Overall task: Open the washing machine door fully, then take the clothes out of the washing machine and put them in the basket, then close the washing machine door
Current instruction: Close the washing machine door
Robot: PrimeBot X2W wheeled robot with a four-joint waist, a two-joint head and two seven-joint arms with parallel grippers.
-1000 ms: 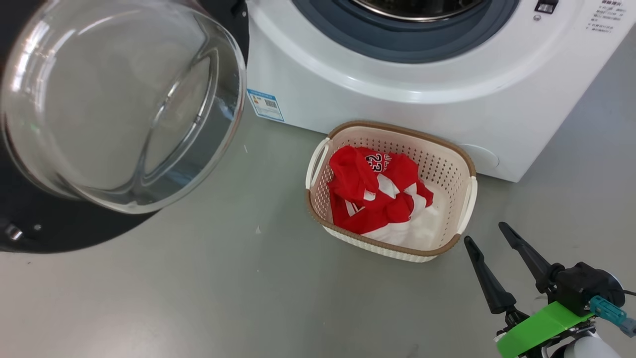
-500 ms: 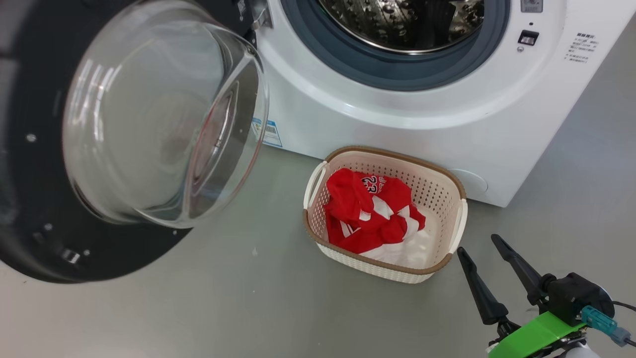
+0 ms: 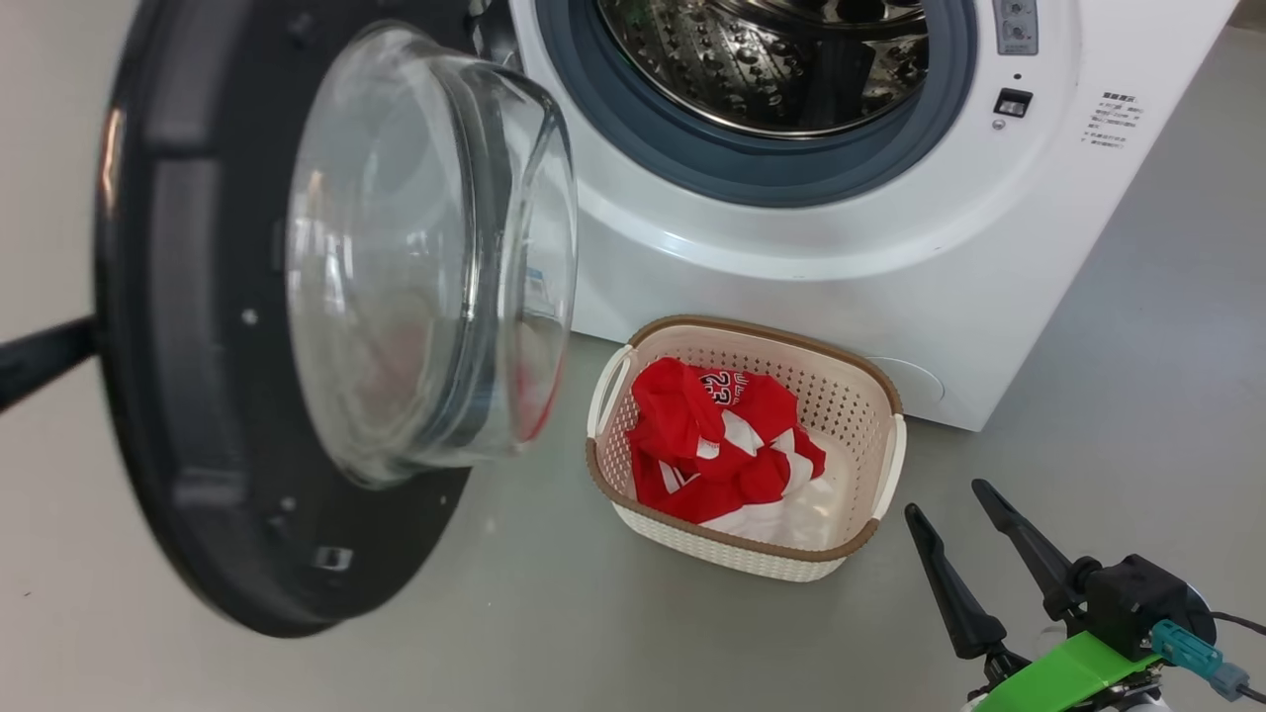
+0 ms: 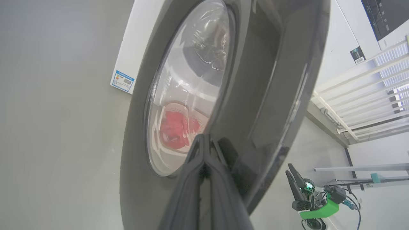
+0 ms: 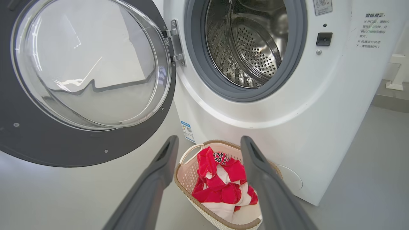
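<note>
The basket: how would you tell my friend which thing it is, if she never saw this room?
Find the big white washer with its round black door open. On the floor in front of it sits the basket. It is small, cream, full of holes, brown-rimmed, and holds red clothes.

The smooth, pale grey floor (image 3: 554,633) carries two things. The white washing machine (image 3: 821,267) stands on it, its lower front edge running straight along the floor. Just in front of that edge a small cream basket (image 3: 727,554) with a brown rim sits flat on the floor. Whether the basket touches the machine cannot be told.
</note>
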